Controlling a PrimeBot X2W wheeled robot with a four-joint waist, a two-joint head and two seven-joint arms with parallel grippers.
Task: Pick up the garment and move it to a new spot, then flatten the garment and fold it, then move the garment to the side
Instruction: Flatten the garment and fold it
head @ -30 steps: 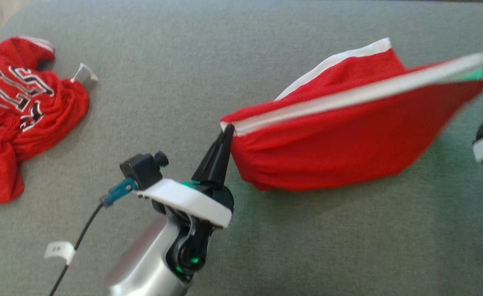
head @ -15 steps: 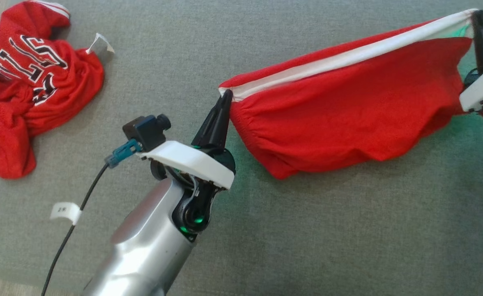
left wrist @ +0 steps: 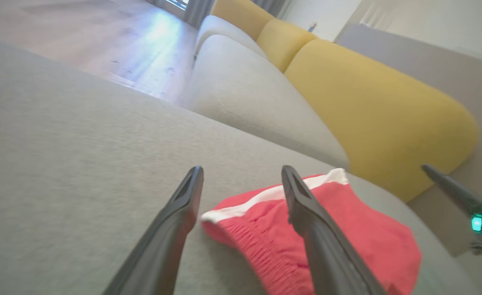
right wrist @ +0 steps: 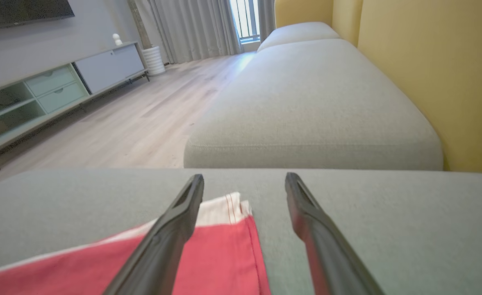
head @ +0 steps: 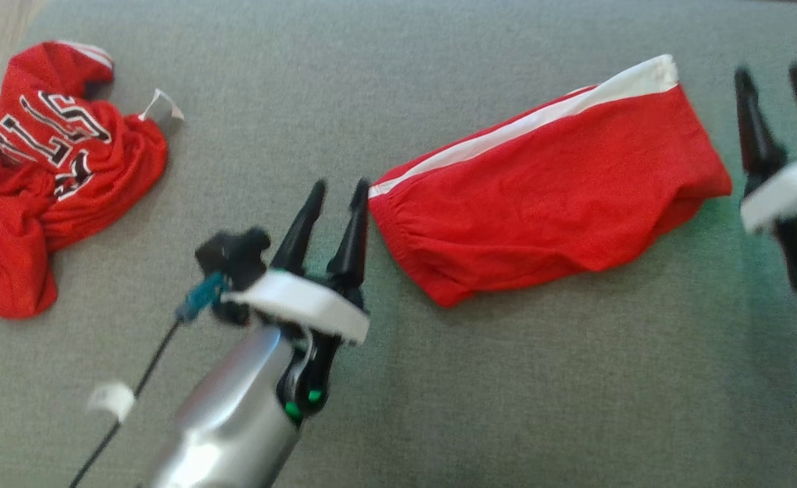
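Note:
The garment point(head: 547, 193), red shorts with a white side stripe, lies folded on the grey cushion point(head: 439, 379). My left gripper point(head: 339, 187) stands open just off its left end, by the elastic waistband. At the shorts' right end, beside the hem, my right gripper point(head: 771, 73) is open too. Through the left wrist view the shorts point(left wrist: 368, 229) lie below and right of my open left gripper point(left wrist: 241, 172). The right wrist view has the white-striped hem corner point(right wrist: 224, 229) under my open right gripper point(right wrist: 244, 178).
A crumpled red jersey point(head: 46, 169) with lettering lies at the cushion's far left. A cable with a white tag point(head: 110, 400) trails off my left arm. Yellow backrests point(left wrist: 380, 102) and another grey seat point(right wrist: 314, 102) lie beyond. Wooden floor point(right wrist: 134, 114) borders the cushion.
Both grippers opened and let go of the shorts. The shorts, held stretched in the air before, dropped flat onto the cushion. The camera view shifted slightly.

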